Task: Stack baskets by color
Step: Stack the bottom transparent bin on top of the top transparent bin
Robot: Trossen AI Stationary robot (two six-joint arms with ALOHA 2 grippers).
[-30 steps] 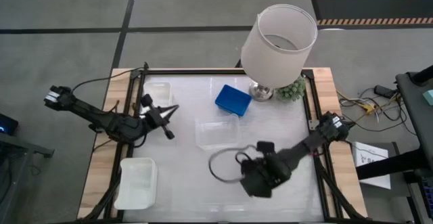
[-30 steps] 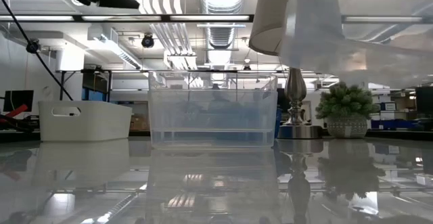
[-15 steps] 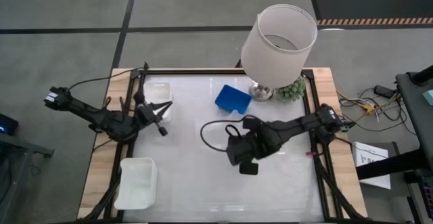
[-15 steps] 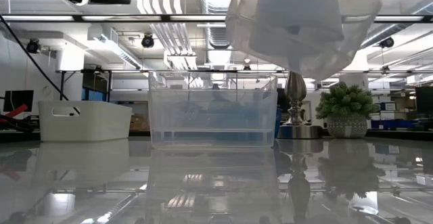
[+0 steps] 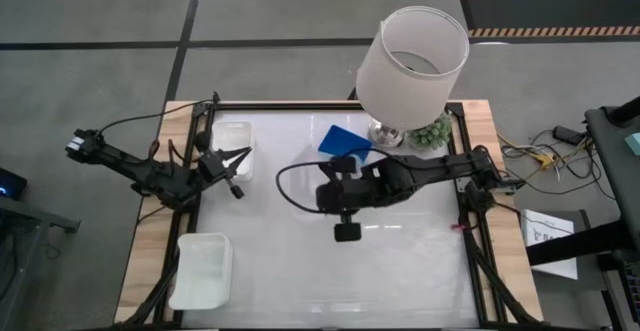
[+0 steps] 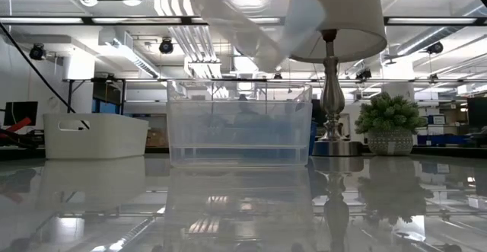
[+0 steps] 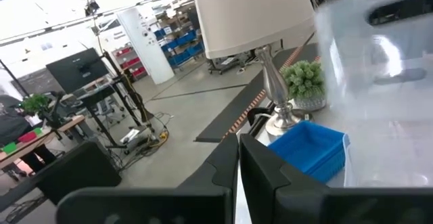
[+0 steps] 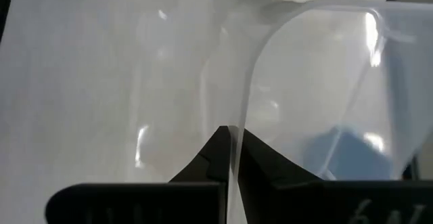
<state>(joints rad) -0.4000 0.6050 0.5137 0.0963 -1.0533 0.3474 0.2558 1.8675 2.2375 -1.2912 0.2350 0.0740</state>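
Note:
My right gripper [image 5: 325,196] hangs over the table's middle, shut on a clear basket [image 6: 247,20] that it holds up high and tilted. A second clear basket [image 6: 238,134] rests on its base on the table below. A blue basket [image 5: 345,141] sits at the far side near the lamp, and it also shows through the held basket [image 8: 342,153]. One white basket [image 5: 233,136] sits at the far left and another [image 5: 203,271] at the near left. My left gripper [image 5: 238,171] is shut beside the far-left white basket, holding nothing. My right gripper pinches the clear basket's side wall at its rim [image 8: 235,137], one finger inside the basket and one outside. The fingers slant down from the table's right. The basket is lifted clear and tilted, above the clear basket on the table.
A tall lamp with a big white shade [image 5: 412,61] and a small potted plant [image 5: 432,131] stand at the far right. A dark cable [image 5: 285,186] loops off my right arm. The table's near half lies bare except for the near-left white basket.
My right gripper has carried the clear basket up and from the near right toward the table's middle and far side, turning as it went. The basket now tilts over the clear basket on the table. My left gripper has drawn back a little toward the left edge.

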